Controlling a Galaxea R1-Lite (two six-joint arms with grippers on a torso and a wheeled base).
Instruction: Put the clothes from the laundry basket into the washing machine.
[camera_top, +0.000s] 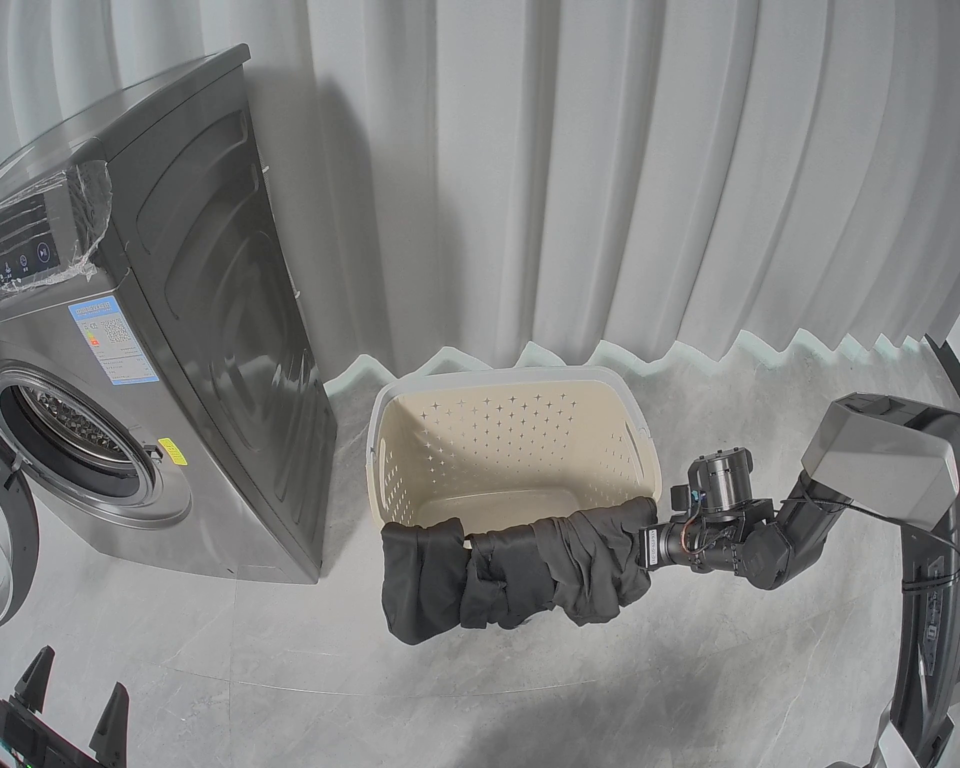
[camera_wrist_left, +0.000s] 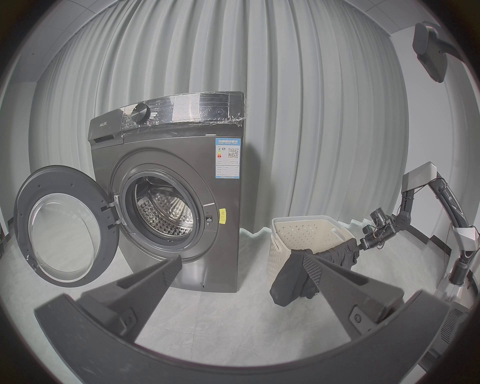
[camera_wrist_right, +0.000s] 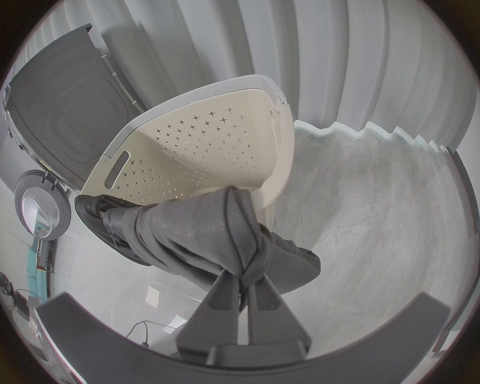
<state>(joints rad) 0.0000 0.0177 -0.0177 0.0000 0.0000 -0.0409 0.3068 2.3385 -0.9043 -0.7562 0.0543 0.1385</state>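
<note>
Dark garment (camera_top: 510, 575) drapes over the laundry basket's (camera_top: 500, 375) near rim, one end clamped by the right gripper (camera_wrist_right: 244, 282), its arm stretched level. Left gripper (camera_wrist_left: 241, 265) sits low, fingers apart, facing the washing machine (camera_wrist_left: 227, 235).

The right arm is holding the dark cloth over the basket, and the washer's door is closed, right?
Not quite: the door is open, not closed. The left wrist view shows it swung wide beside the washer. The rest holds: the right gripper has its jaws shut on the dark cloth, which lies across the basket rim.
</note>
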